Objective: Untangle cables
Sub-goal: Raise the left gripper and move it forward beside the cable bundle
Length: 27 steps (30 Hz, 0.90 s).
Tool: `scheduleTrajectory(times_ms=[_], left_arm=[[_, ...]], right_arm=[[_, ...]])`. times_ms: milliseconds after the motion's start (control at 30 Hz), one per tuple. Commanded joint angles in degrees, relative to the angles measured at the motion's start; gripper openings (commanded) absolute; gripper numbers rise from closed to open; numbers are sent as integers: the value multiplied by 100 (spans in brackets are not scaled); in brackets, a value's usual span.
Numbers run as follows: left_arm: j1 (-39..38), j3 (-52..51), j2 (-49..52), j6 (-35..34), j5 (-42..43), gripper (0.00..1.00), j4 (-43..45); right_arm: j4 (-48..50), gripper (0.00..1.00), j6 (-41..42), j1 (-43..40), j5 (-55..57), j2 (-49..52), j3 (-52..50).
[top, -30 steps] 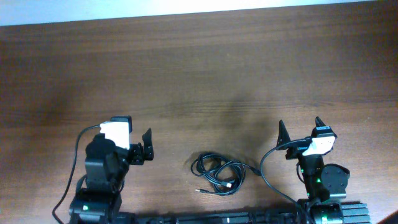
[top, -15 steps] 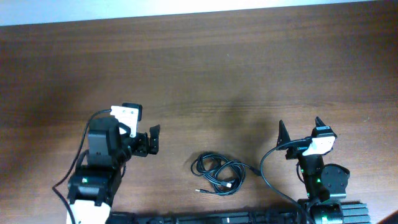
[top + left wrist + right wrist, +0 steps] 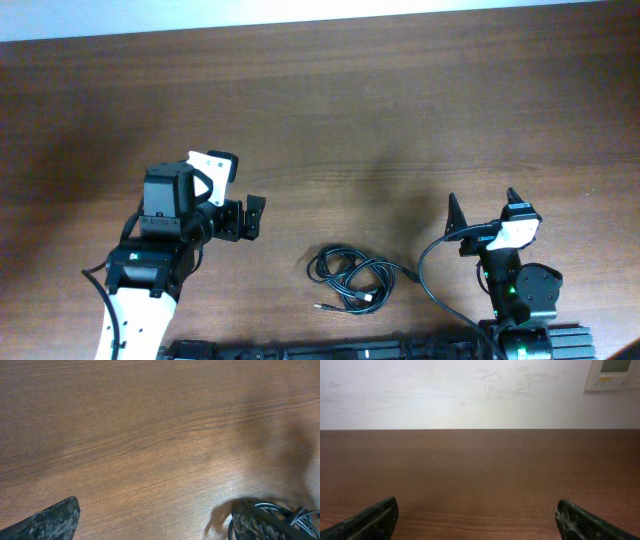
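Cables [image 3: 350,278] are lying coiled on the table [image 3: 400,100] between left gripper [image 3: 248,218] and right gripper [image 3: 484,208], both of which are gaping wide, holding nothing.

Overhead I get soft, even light on the table [image 3: 400,90]; a dull sheen sits near centre, a darker patch toward 9 o'clock; the cables [image 3: 352,277] read sharp; my left wrist view is soft, with broad faint shadow at 3 o'clock; on the right wrist the wall [image 3: 470,395] at 12 o'clock glares pale; lower corners blur.
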Motion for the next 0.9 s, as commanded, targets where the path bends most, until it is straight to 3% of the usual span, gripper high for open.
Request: scheduleTrajectory(times_ms=[0,867], left_arm=[[20,144,26,96,103,99,15],[-4,144,26,52,555,99,151]], right_arm=[[-31,99,26,26,50,-28,-26],[-31,99,26,26,48,-28,-26]])
